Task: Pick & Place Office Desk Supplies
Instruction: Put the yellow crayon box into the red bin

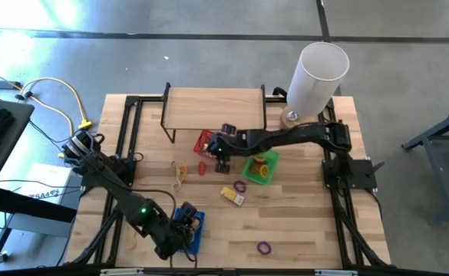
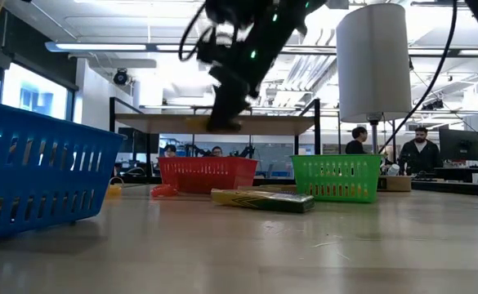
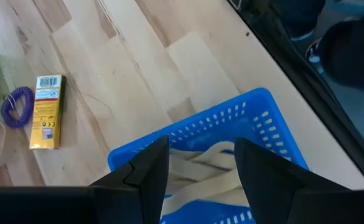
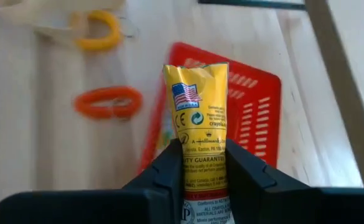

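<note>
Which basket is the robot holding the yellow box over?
The red basket. The right gripper holds the yellow box right above it; the green basket and blue basket sit farther off.

Bright, even overhead lighting is recorded throughout. In the high view, strong glare is noted on the grey floor (image 1: 47,23), well away from both grippers. In the low view, ceiling light strips (image 2: 108,47) are seen blown out; the arm is rendered as a dark backlit silhouette, and the nearby blue basket (image 2: 34,175) is softly focused. Beyond the right gripper (image 4: 203,158), the orange loop (image 4: 109,101) is blurred. Only soft, faint shadows are observed on the table (image 3: 138,68).
</note>
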Controlling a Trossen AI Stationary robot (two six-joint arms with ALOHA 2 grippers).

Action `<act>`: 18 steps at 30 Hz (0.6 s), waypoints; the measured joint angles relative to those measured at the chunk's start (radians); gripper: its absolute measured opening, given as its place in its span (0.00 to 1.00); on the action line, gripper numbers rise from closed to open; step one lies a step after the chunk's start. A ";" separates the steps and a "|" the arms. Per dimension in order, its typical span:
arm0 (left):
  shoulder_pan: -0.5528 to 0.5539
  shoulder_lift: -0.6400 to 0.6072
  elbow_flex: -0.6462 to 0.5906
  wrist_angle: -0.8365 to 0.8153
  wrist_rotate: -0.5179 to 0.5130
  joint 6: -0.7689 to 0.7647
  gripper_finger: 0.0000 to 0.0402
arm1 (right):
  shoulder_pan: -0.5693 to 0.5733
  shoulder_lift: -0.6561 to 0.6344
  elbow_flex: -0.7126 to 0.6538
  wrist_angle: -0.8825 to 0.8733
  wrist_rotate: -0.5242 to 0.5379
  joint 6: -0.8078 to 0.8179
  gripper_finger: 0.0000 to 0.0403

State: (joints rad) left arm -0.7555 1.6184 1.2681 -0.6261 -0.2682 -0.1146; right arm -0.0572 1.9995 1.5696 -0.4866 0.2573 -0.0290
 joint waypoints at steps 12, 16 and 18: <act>0.020 0.000 -0.028 0.093 -0.008 -0.034 0.43 | -0.075 0.046 0.000 0.022 -0.074 0.003 0.24; 0.013 0.006 -0.028 0.107 -0.008 -0.081 0.43 | -0.078 0.046 0.002 0.021 -0.089 0.015 0.26; 0.005 0.014 -0.028 0.109 -0.004 -0.107 0.43 | -0.077 0.050 0.002 0.029 -0.112 -0.007 0.29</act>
State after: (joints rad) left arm -0.7501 1.6328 1.2396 -0.5175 -0.2723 -0.2215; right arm -0.1341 2.0494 1.5719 -0.4579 0.1454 -0.0355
